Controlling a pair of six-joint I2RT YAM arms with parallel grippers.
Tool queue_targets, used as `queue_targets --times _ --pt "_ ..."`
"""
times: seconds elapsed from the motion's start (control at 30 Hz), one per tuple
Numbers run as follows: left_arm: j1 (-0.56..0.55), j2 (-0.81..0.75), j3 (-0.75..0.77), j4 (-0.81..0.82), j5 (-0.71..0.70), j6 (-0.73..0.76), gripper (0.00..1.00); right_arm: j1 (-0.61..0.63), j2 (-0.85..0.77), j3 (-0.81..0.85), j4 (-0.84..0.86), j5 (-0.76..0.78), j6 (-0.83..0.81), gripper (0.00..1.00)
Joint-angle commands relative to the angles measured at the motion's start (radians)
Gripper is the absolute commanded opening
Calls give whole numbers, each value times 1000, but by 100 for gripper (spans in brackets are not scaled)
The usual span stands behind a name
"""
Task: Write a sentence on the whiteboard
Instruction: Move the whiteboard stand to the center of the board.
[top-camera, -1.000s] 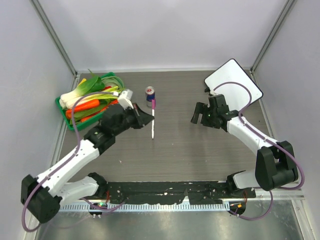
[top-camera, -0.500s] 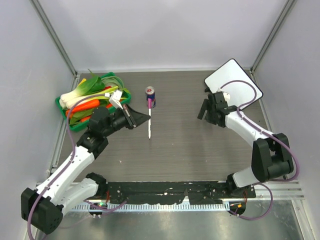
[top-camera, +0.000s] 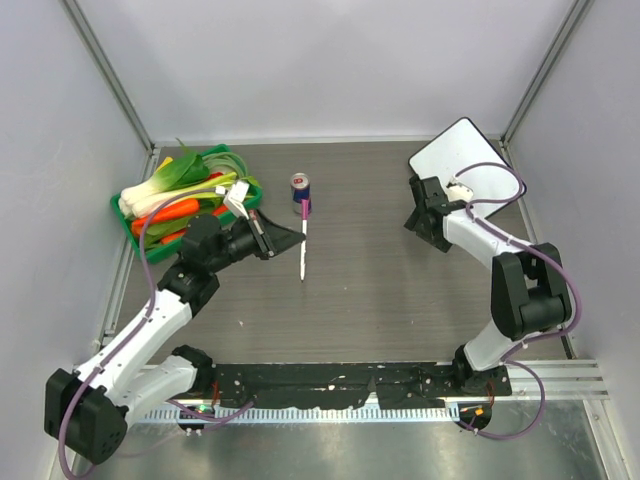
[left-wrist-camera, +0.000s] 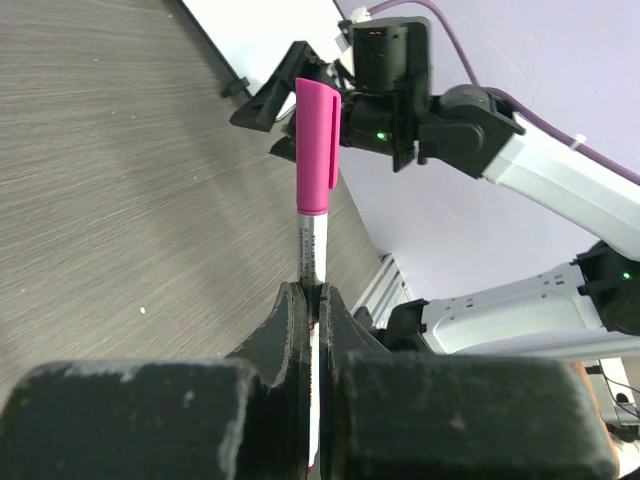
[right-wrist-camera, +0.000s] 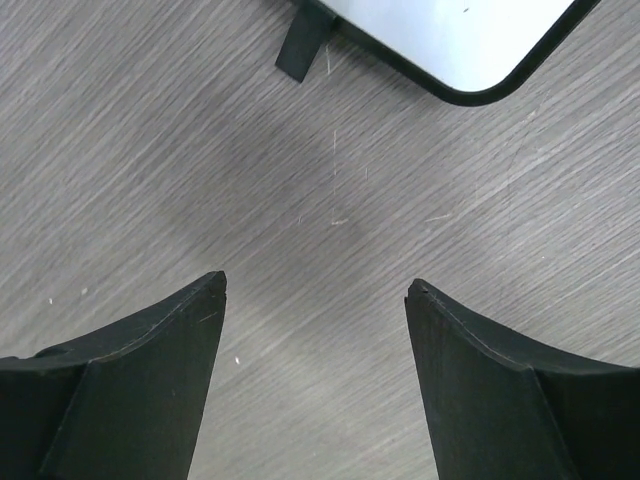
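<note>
Whiteboard (right-wrist-camera: 450, 35) just beyond wide-spread right fingers (right-wrist-camera: 130, 380); left fingers (left-wrist-camera: 290, 335) tight around capped marker (left-wrist-camera: 312, 240).

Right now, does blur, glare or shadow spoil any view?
Top external: even light, sharp, the whiteboard bright but unglared. Left wrist: the pen crisp, the left gripper softer near the lens. Right wrist: grain sharp, a soft shadow on the table ahead of the open right gripper.

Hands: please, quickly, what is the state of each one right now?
Left hand: closed, holding the marker.
Right hand: open, holding nothing.
</note>
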Motion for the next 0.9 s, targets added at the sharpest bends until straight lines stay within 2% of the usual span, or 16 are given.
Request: queue_targets --times 0.0,0.6,0.87 --pt "3 6 12 100 61 -22 0 -14 52 79 -11 85 121 77" --pt "3 22 -5 157 95 -60 0 -60 316 271 -29 138 156 76" --pt "3 43 -4 178 101 -68 0 -118 403 343 -50 135 142 69"
